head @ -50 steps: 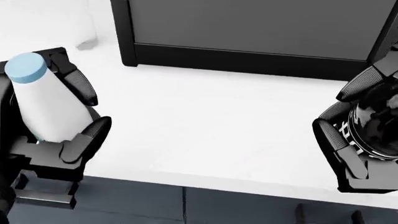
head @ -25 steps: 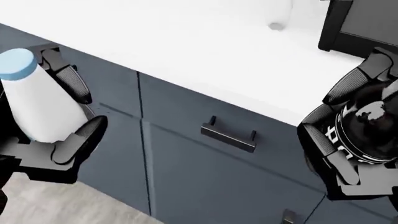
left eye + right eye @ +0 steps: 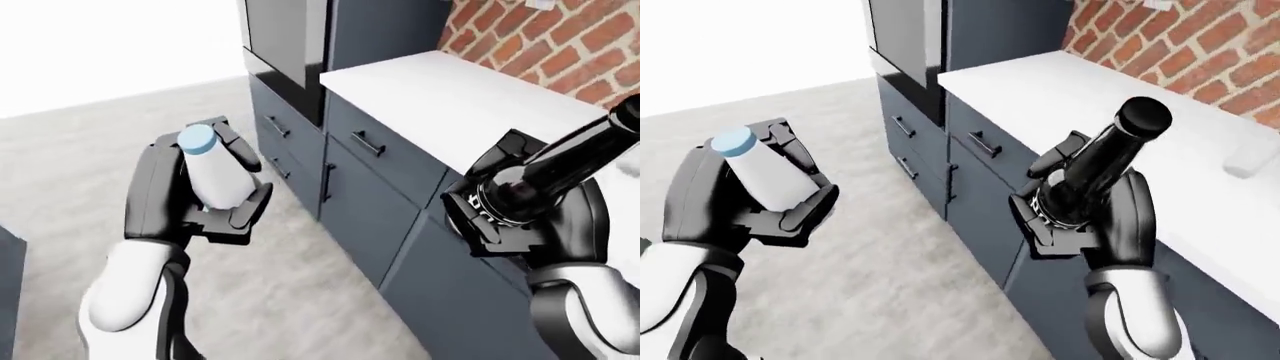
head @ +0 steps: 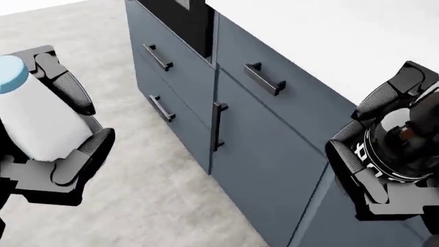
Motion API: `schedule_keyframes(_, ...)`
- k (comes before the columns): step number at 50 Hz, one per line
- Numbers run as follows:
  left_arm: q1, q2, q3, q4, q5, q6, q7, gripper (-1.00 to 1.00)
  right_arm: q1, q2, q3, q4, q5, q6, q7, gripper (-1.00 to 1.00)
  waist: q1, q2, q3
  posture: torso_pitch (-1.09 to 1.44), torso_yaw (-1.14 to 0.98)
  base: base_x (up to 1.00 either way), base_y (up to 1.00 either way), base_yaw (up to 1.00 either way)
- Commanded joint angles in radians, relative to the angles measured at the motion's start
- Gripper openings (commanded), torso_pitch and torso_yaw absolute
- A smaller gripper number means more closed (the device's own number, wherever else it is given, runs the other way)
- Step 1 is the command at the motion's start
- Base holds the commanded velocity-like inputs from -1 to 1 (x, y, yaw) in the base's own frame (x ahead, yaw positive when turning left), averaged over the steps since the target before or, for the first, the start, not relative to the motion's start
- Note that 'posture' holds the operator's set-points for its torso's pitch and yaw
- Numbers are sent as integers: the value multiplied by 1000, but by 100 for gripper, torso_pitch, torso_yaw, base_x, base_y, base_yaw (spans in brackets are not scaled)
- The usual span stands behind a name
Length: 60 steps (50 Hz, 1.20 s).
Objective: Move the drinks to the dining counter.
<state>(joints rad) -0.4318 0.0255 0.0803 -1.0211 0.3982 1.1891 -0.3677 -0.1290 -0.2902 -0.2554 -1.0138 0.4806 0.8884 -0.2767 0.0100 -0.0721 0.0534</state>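
Observation:
A white milk bottle (image 3: 213,171) with a light blue cap is held upright in my left hand (image 3: 205,191), whose black fingers close round it at the left of the left-eye view. A glossy black bottle (image 3: 1095,166) with a dark neck tilts up to the right in my right hand (image 3: 1080,206), which is shut round its body. In the head view the white bottle (image 4: 31,117) sits at the left edge and the black bottle (image 4: 405,141) at the right edge. Both hands hover over the floor beside dark cabinets.
A white counter (image 3: 1110,105) on dark blue-grey cabinets (image 4: 261,134) with bar handles (image 4: 264,78) runs along the right. A black appliance front (image 3: 285,34) stands at the top, a brick wall (image 3: 560,45) at upper right. Pale grey floor (image 4: 158,175) spreads to the left.
The whole picture has swung: the counter top that filled the head view has slid up and right, giving way to cabinet fronts and floor. Both hands keep their bottles.

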Motion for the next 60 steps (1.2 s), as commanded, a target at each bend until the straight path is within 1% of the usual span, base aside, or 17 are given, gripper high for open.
schedule_keyframes(1,-21,5,10,-26,6,-40,2,-100,-18,-11,3,-33,2,-42,1,-100,1,-1,-14,0,0,35,0,100)
schedule_keyframes(4,-38,7,16,-26,23,-31,-17,-100,-17,-14,9,-33,4,-44,-2,-100,4,84,-51,0,0,35,0,100)
schedule_keyframes(6,-36,4,19,-26,29,-35,-25,-100,-15,-12,11,-33,1,-44,1,-100,12,92,-13,0,0,35,0,100)
schedule_keyframes(15,-40,-12,17,-26,67,-42,-53,-100,-13,-3,17,-33,-12,-46,14,-100,51,5,-4,0,0,35,0,100)
schedule_keyframes(19,-42,-26,20,-26,96,-49,-79,-100,-10,-12,18,-33,-4,-50,7,-100,36,-92,-30,0,0,35,0,100)
schedule_keyframes(20,-43,-31,21,-26,104,-49,-85,-100,-9,-11,19,-33,-8,-51,10,-100,24,-34,-7,0,0,36,0,100)
schedule_keyframes(23,-44,-39,22,-26,121,-52,-99,-100,-8,-21,16,-33,-2,-53,6,-100,25,-51,-15,0,0,35,0,100)
schedule_keyframes(28,-56,-41,27,-26,139,-45,-116,-100,-8,-45,25,-33,23,-57,-22,-100,6,-8,-15,0,0,35,0,100)
schedule_keyframes(31,-53,-42,29,-26,138,-48,-116,-100,-4,-58,30,-33,34,-68,-32,-100,4,34,-29,0,0,35,0,100)
schedule_keyframes(33,-51,-43,30,-26,138,-51,-117,-100,0,-66,36,-33,37,-77,-34,-100,17,94,-54,0,0,35,0,100)
schedule_keyframes(34,-54,-42,32,-26,140,-49,-120,-100,1,-72,35,-33,46,-82,-40,-100,20,82,-10,0,0,35,0,100)
schedule_keyframes(42,-46,-49,35,-26,139,-58,-124,-100,16,-51,46,-33,4,-95,-5,-100,58,9,-9,0,0,35,0,100)
schedule_keyframes(46,-33,-49,35,-26,123,-66,-110,-100,16,-40,50,-33,-16,-92,12,-100,31,-94,-26,0,0,35,0,100)
schedule_keyframes(47,-33,-46,36,-26,118,-64,-106,-100,17,-41,49,-33,-14,-94,11,-100,30,-42,-6,0,0,35,0,100)
schedule_keyframes(51,-32,-42,35,-26,108,-62,-99,-100,25,-27,51,-33,-37,-98,33,-100,25,-45,-19,0,0,35,0,100)
schedule_keyframes(58,-39,-46,46,-26,122,-62,-116,-100,22,-11,52,-33,-63,-93,58,-100,7,23,-27,0,0,36,0,100)
schedule_keyframes(60,-45,-45,48,-26,125,-58,-120,-100,15,-18,58,-33,-56,-90,47,-100,22,94,-53,0,0,36,0,100)
